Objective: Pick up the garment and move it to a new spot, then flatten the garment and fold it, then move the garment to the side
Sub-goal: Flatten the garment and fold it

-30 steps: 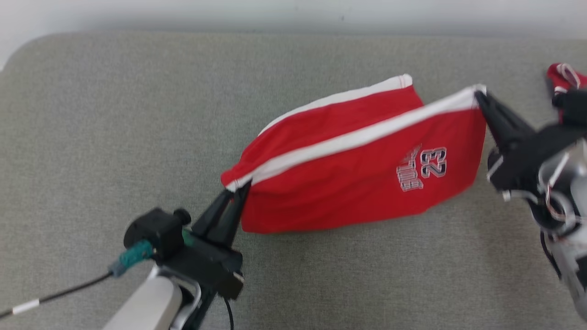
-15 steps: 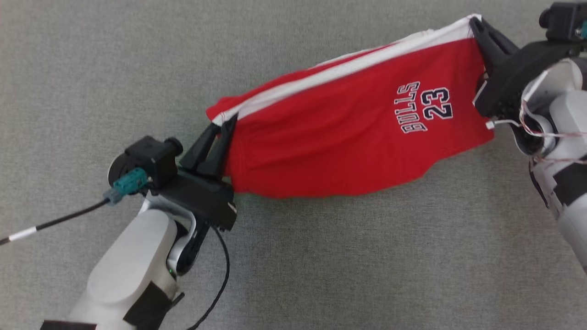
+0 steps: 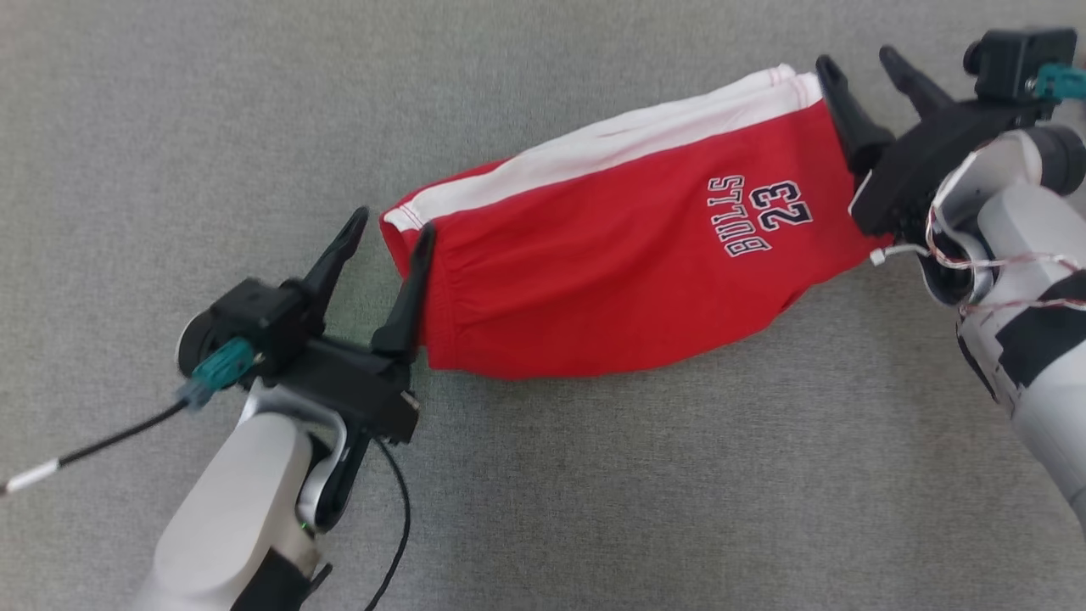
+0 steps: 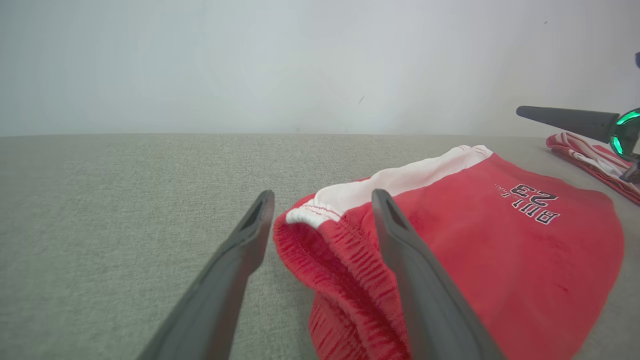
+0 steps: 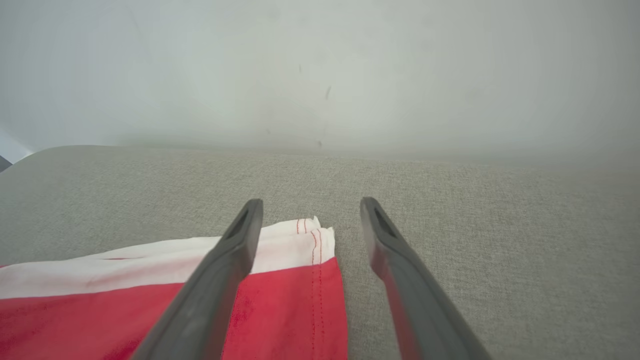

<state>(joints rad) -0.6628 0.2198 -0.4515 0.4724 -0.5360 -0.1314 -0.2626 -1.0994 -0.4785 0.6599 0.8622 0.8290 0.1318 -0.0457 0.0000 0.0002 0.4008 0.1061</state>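
Parted fingers (image 3: pixel 408 288) astride garment (image 3: pixel 611 255) corners

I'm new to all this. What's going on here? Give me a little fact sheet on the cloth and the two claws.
Garment: red shorts with white stripe, marked BULLS 23
Lies on: grey fabric surface
Left gripper: open, waistband corner between its fingers
Right gripper: open, hem corner between its fingers
Nearby: second red-and-white cloth
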